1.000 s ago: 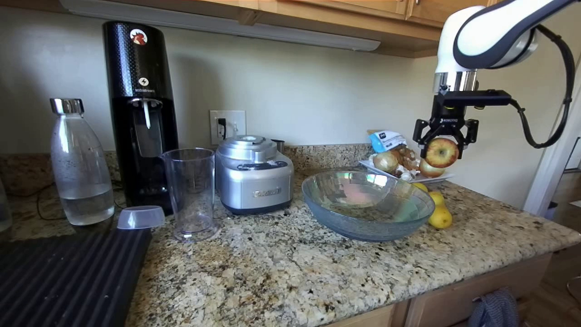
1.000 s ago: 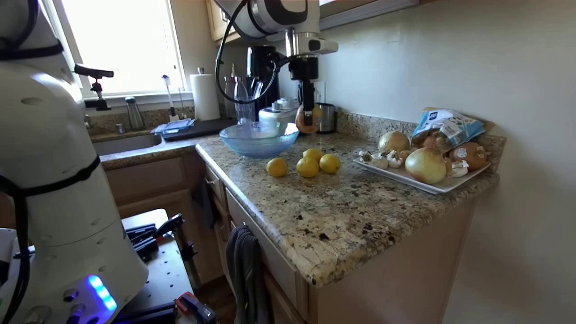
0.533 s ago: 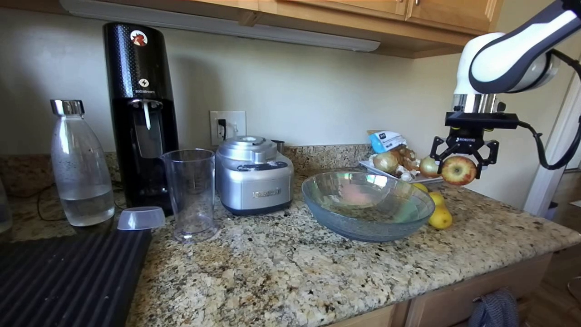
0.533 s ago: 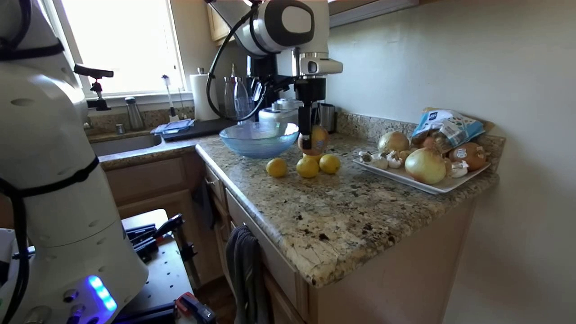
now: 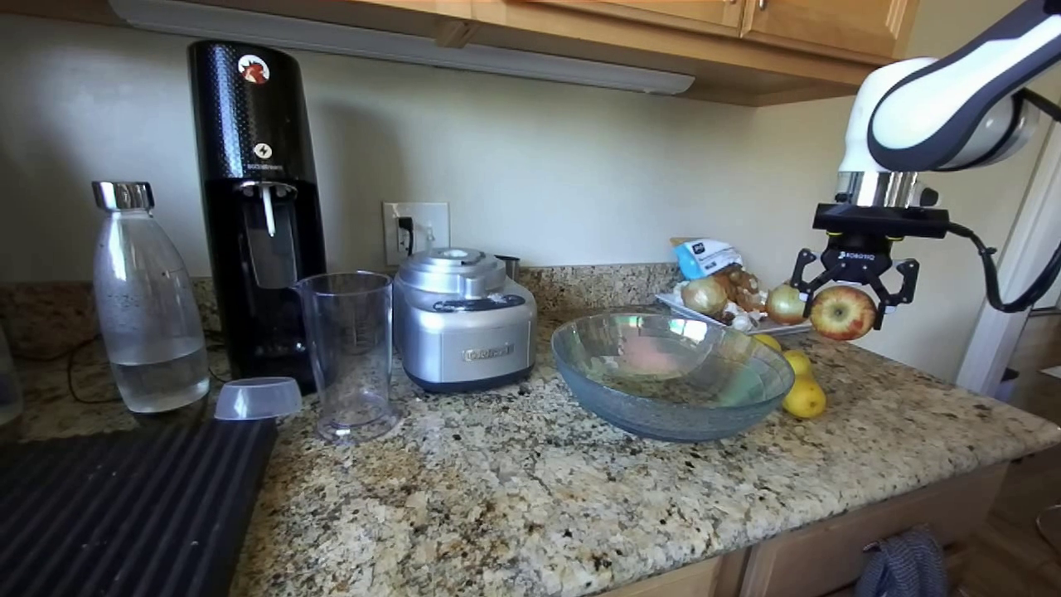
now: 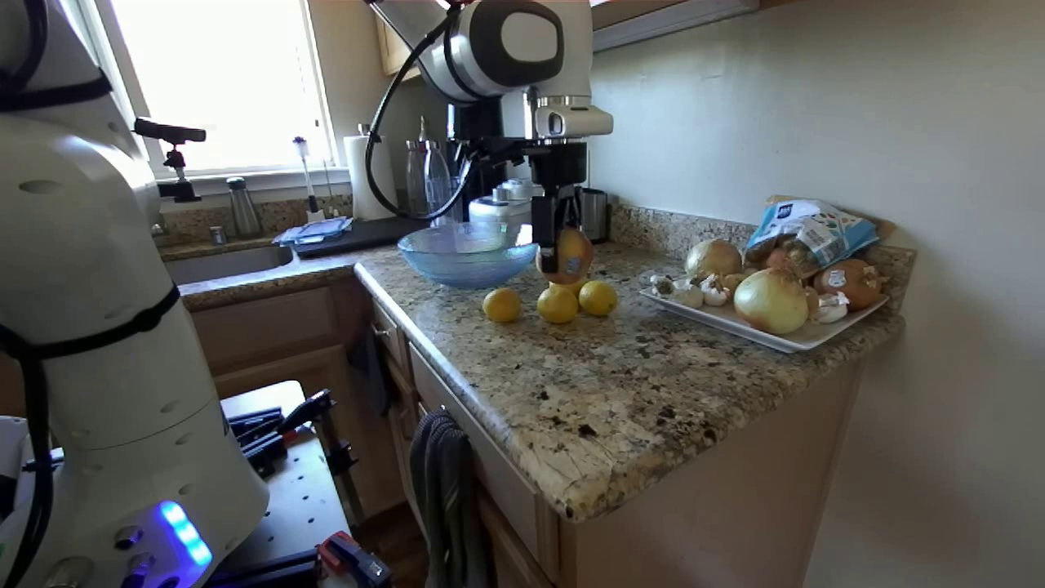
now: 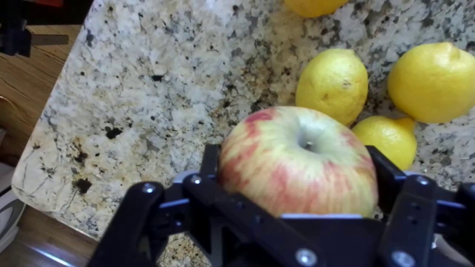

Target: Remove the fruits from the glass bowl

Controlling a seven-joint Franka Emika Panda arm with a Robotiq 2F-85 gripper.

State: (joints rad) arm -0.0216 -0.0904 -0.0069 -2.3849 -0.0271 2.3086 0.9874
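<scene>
An apple (image 5: pixel 842 314) held in the gripper (image 5: pixel 844 313) above the granite counter (image 5: pixel 497 497).
In an exterior view, the glass bowl (image 5: pixel 671 419) stands lower than the apple and to its left, lemons (image 5: pixel 804 398) lie below it, and onions (image 5: pixel 704 295) sit behind and left of it. In an exterior view, the white plate (image 6: pixel 731 323) bearing the onions and garlic (image 6: pixel 716 291) is right of the apple, the glass bowl left of it, and four lemons lie below it. In the wrist view, the fingers (image 7: pixel 210 159) are clamped on the apple from both sides, with the four lemons beyond it and to its right.
</scene>
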